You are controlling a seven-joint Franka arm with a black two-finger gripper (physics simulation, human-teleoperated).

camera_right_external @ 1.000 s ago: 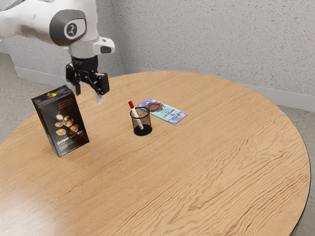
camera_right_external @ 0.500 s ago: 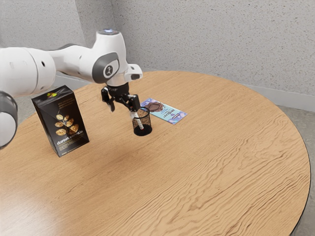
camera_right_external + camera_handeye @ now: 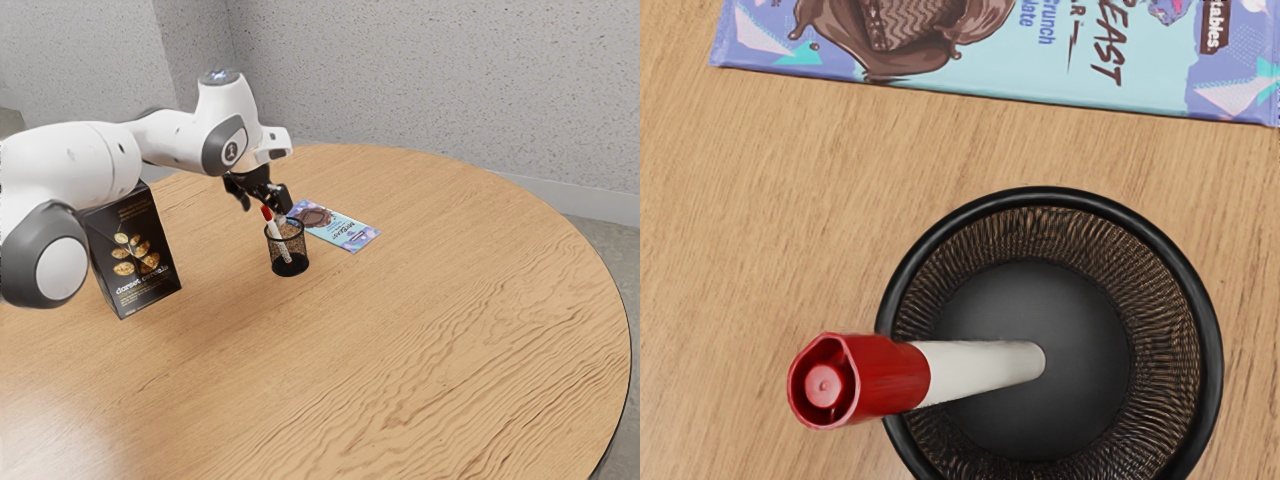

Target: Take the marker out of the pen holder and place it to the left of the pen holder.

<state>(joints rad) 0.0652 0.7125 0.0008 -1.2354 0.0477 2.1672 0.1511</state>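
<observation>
Your gripper [image 3: 263, 204] hovers over the holder [image 3: 289, 269], fingers wide apart and, as far as the exterior view lets you judge, gripping nothing. The marker [image 3: 975, 373] leans in the holder, red cap above the rim toward the exterior view's left. Beyond lies a chocolate bar [image 3: 346, 229]; your arm [image 3: 75, 165] partly hides the box [image 3: 140, 260] at that view's left.
</observation>
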